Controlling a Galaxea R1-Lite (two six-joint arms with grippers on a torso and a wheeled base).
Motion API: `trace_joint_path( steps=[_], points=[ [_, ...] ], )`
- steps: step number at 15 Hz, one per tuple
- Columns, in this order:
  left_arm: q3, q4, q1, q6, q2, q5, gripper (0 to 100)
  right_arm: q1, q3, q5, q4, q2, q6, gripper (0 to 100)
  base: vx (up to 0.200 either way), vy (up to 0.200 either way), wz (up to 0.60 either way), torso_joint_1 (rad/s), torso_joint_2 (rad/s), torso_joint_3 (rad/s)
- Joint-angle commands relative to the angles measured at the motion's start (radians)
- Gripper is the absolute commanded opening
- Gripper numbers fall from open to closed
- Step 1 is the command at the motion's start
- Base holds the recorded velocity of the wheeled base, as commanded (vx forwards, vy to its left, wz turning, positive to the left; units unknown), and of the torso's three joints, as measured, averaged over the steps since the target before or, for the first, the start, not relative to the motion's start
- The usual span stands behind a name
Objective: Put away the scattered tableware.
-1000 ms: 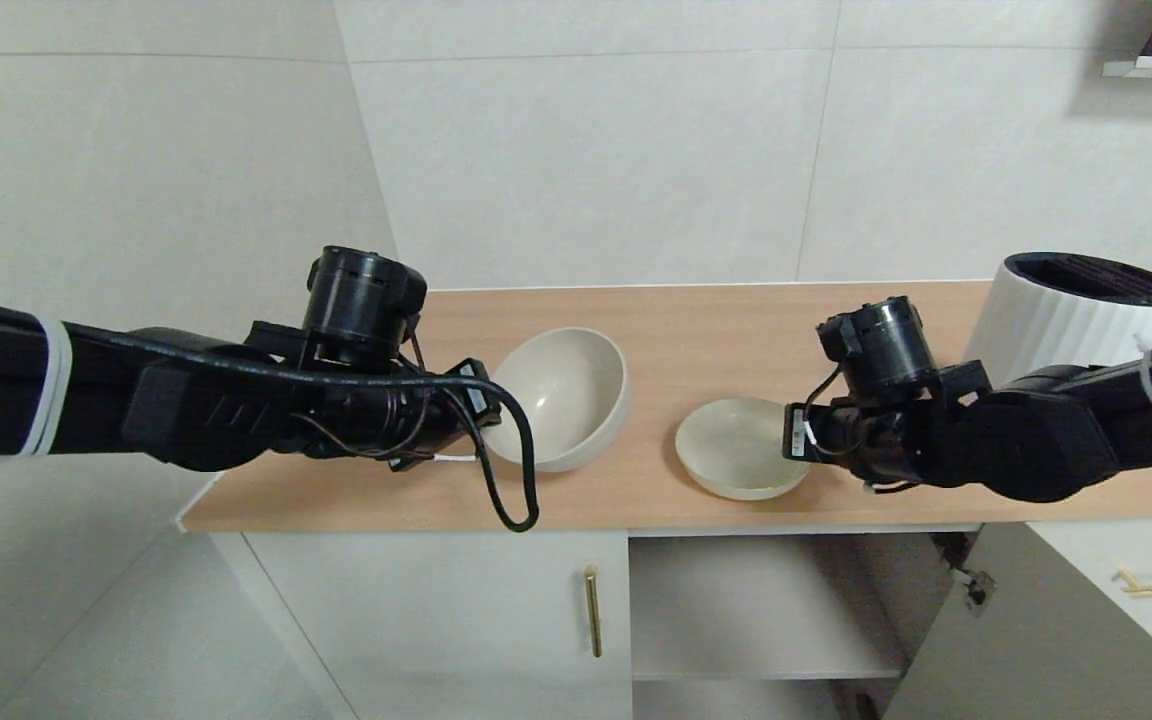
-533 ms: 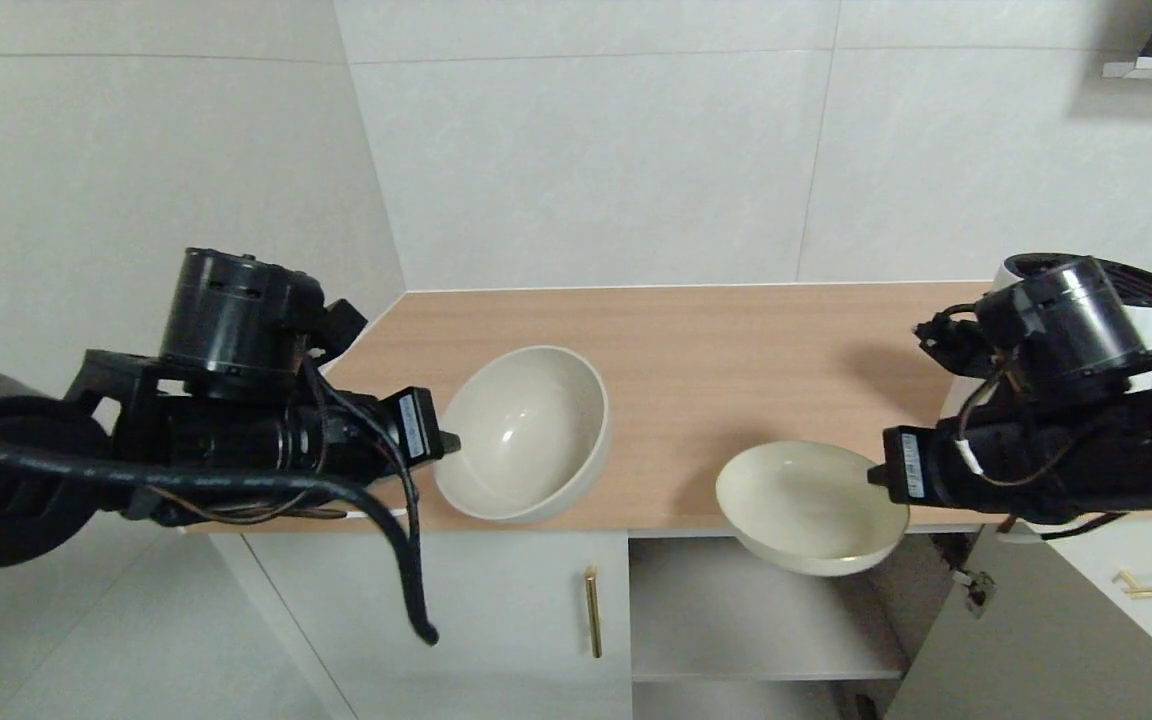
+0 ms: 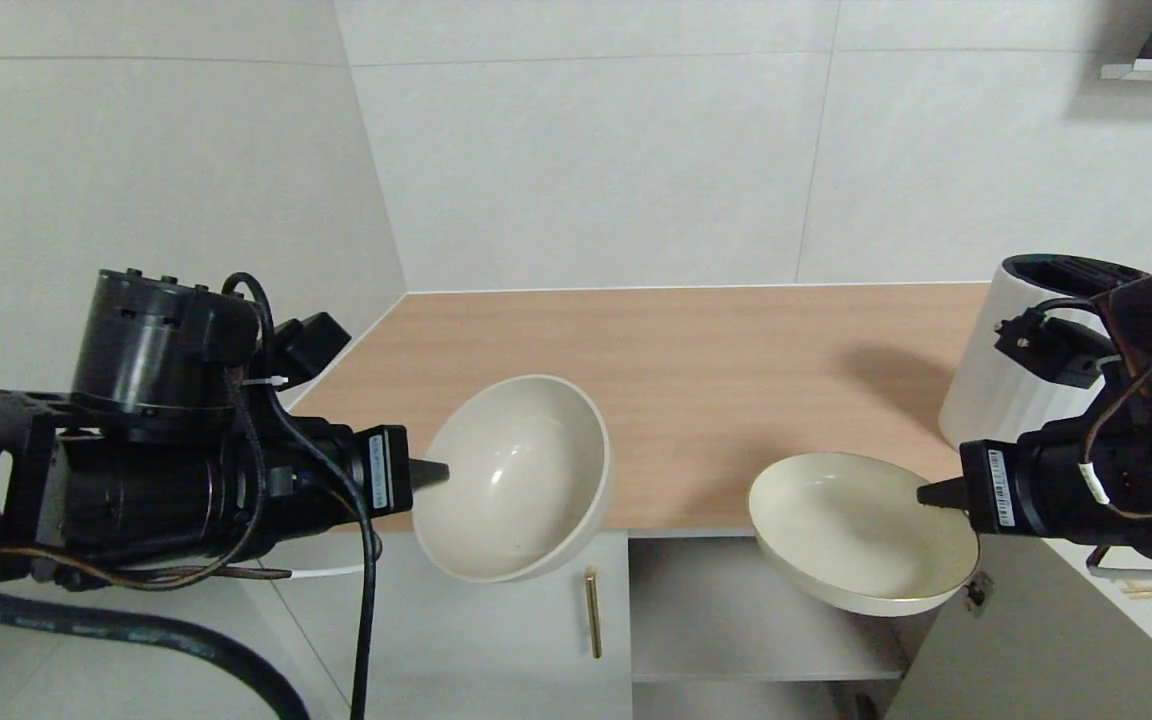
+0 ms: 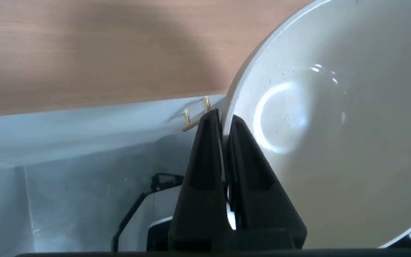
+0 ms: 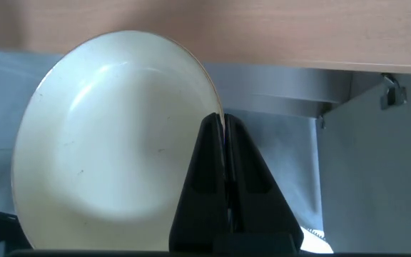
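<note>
My left gripper [image 3: 433, 471] is shut on the rim of a deep cream bowl [image 3: 516, 478], held in the air over the counter's front edge, its opening tilted toward me. In the left wrist view the fingers [image 4: 223, 146] pinch the bowl [image 4: 334, 121] rim. My right gripper [image 3: 934, 492] is shut on the rim of a shallow cream plate-like bowl [image 3: 856, 535], held in front of and above the counter edge, above the open cabinet. The right wrist view shows that dish [image 5: 113, 143] clamped at its edge by the gripper [image 5: 223, 135].
The wooden counter [image 3: 696, 360] runs along the tiled wall. A white ribbed cylindrical container [image 3: 1021, 340] stands at its right end. Below, a cabinet [image 3: 756, 620] stands open with a bare shelf; its door [image 3: 1026, 650] swings out at the right. A closed door with a gold handle [image 3: 591, 610] is beside it.
Both arms pulled back toward me and lifted their dishes off the counter. The deep bowl moved left and back toward me; the shallow dish moved right and out past the counter edge.
</note>
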Motion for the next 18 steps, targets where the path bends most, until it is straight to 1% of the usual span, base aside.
trace_joint_path(
  steps=[1,5,16,18],
  points=[
    [0.002,0.000,-0.001,-0.001,0.007,0.000,0,0.000,0.003,-0.001,-0.002,0.014,0.001,0,-0.200,0.000,0.00,0.002,0.00,0.007],
    [0.002,0.000,-0.001,-0.001,0.015,0.002,0,-0.004,0.006,0.000,-0.002,0.024,0.002,0,-0.200,0.000,0.00,0.009,0.00,0.002],
    [0.002,0.000,-0.002,-0.001,0.029,0.003,0,-0.007,0.015,-0.008,-0.016,0.045,-0.005,0,0.000,0.000,0.00,0.000,0.00,0.000],
    [0.000,0.000,-0.002,-0.001,0.036,0.003,0,-0.007,0.044,-0.011,-0.067,0.047,-0.007,0,0.000,0.000,0.00,0.000,0.00,0.000]
  ],
)
